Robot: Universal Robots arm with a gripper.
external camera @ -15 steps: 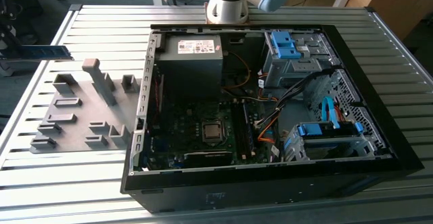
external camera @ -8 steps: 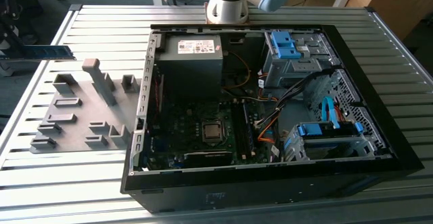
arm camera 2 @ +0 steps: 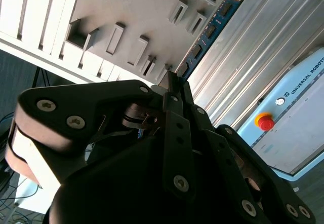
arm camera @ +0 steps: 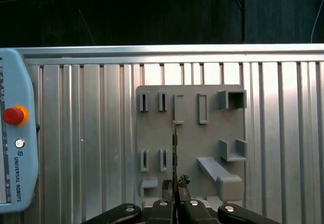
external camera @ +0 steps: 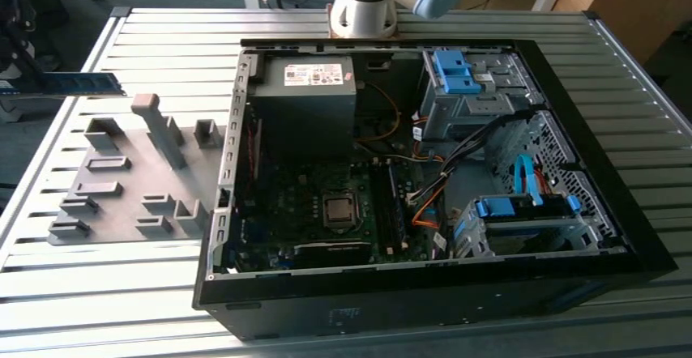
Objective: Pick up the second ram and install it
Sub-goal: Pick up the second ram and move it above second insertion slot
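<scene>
The second ram [external camera: 70, 83] is a thin blue-green board. It hangs in the air at the exterior view's far left, over the table's edge and above the grey tray [external camera: 130, 184]. My gripper [external camera: 11, 84] is shut partway along the stick. In the second wrist view the dark fingers [arm camera 2: 174, 117] close on the ram [arm camera 2: 210, 29], whose chips face the camera. In the first wrist view the ram [arm camera: 174, 148] stands edge-on above the tray [arm camera: 190, 133], rising from the gripper [arm camera: 175, 184].
The open black computer case [external camera: 605, 172] lies on the slatted metal table [external camera: 162, 42], with the motherboard [external camera: 324, 212], a grey power supply [external camera: 308, 91], blue drive cages [external camera: 519, 212] and orange cables [external camera: 424, 212] inside. A teach pendant [arm camera: 15, 148] lies beside the tray. The arm's base [external camera: 362, 14] stands behind the case.
</scene>
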